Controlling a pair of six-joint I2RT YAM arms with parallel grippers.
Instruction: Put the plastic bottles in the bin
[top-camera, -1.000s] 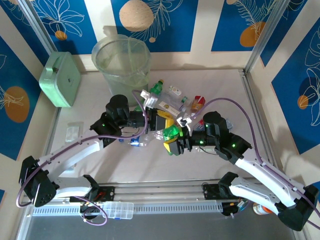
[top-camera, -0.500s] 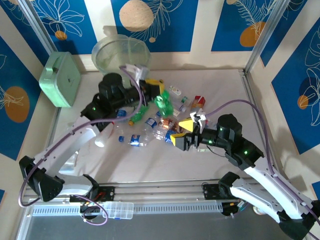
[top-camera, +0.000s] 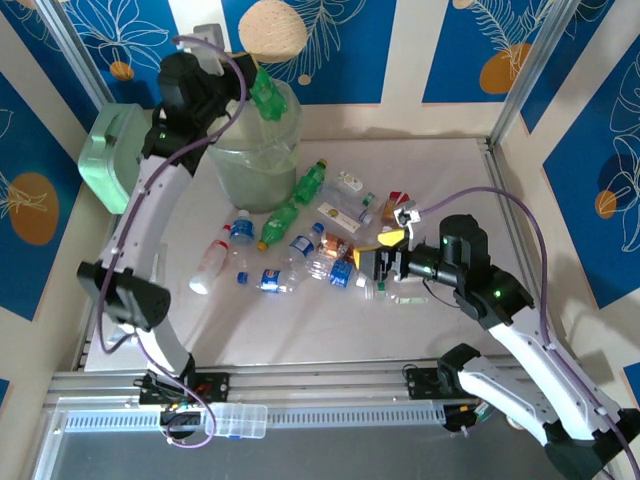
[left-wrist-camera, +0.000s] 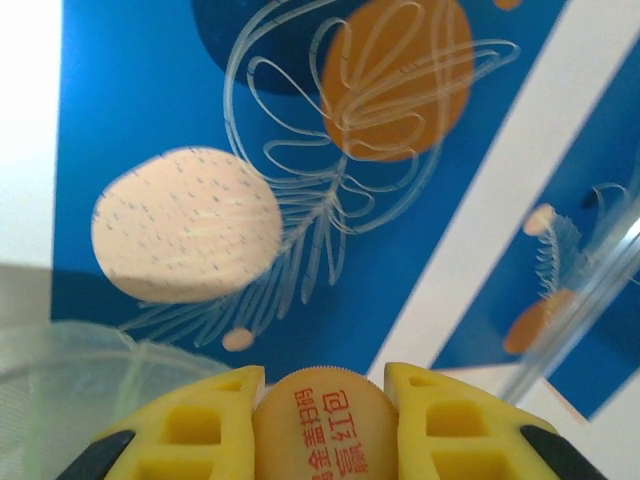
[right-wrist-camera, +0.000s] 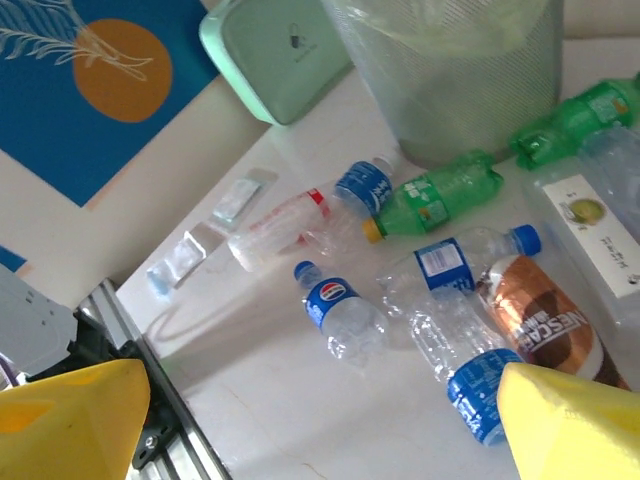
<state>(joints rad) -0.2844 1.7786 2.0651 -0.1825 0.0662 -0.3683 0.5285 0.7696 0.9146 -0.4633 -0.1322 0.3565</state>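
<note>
- Bottle run, drop phase: left gripper (top-camera: 247, 80) is up over the bin (top-camera: 240, 165), jaws clamped tight on the yellow cap (left-wrist-camera: 324, 425) of a green bottle (top-camera: 267, 96).
- Holding it by the cap makes sense to me. The body sticks out past the fingers (left-wrist-camera: 200, 420) and over the bin mouth, so letting go should send it straight in.
- From the top cam it looks closer to the far rim than the middle, so I'd judge it lined up, though not dead centre.
- Right gripper (top-camera: 385, 262) is well above the pile, jaws wide apart with nothing between them. I think it's moving to get ready for its own pick.
- Other bottles (top-camera: 300, 245) lie loose on the table (top-camera: 450, 180) in front of the bin. The green ones are nearest it and the blue-capped clear ones are closer to me.
- Mint box (top-camera: 115, 160) sits left of the bin and isn't the target.
</note>
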